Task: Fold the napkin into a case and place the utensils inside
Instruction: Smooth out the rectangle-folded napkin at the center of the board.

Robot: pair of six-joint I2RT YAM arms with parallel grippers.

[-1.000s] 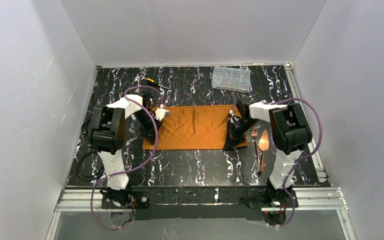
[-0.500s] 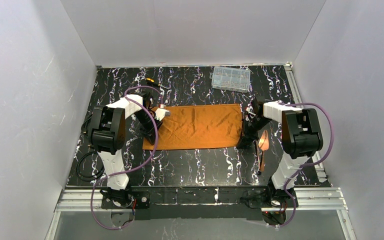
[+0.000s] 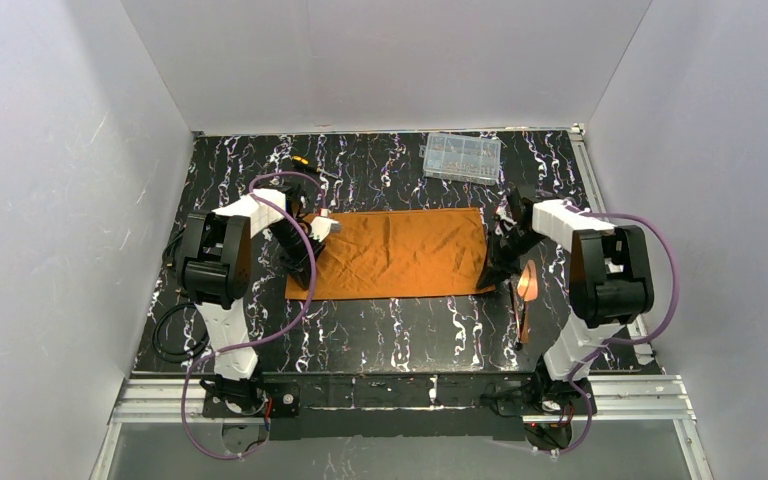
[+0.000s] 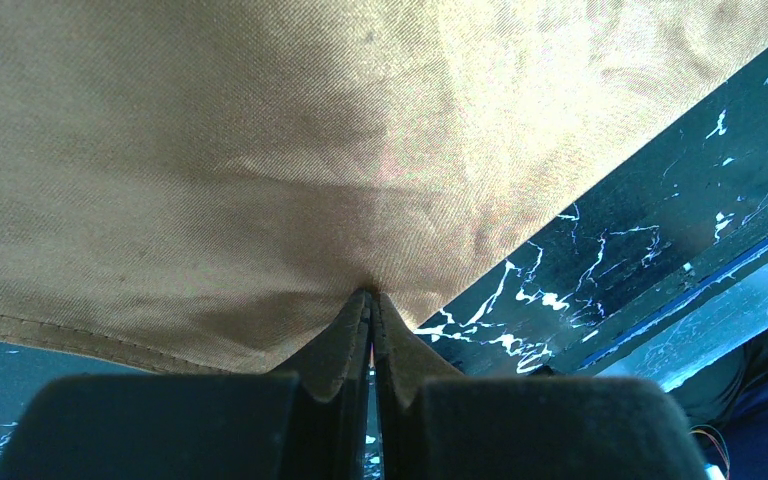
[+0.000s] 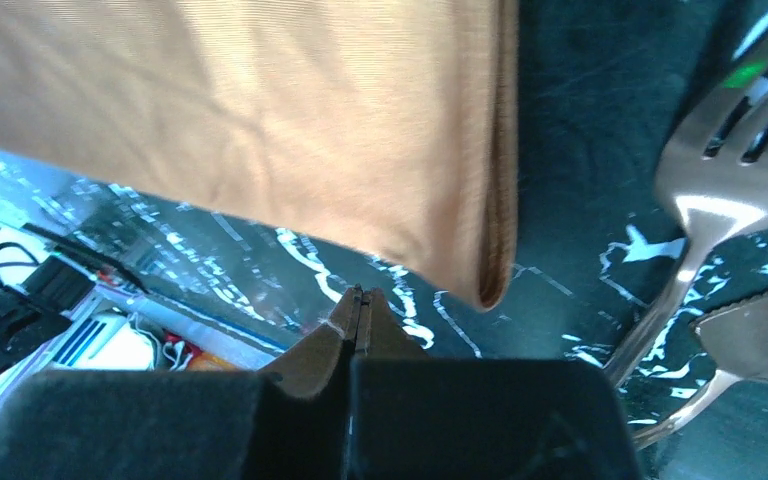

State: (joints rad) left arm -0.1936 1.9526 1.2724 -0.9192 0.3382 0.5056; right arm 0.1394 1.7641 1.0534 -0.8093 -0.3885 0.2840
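Rust-orange napkin (image 3: 395,255) lies flat mid-bench (image 3: 400,335), folded to a wide rectangle. Left gripper (image 4: 370,305): jaws pressed together, pinching a pucker of cloth at the napkin's near left edge. Right gripper (image 5: 357,300): jaws closed tight on nothing, tips just beside the near right corner. Copper utensils (image 3: 522,295) lie on the bench right of the napkin, fork (image 5: 730,190) nearest the cloth.

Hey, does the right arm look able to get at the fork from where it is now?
Probably yes. The right gripper is shut and empty, and the fork lies uncovered right beside it, clear of the napkin.
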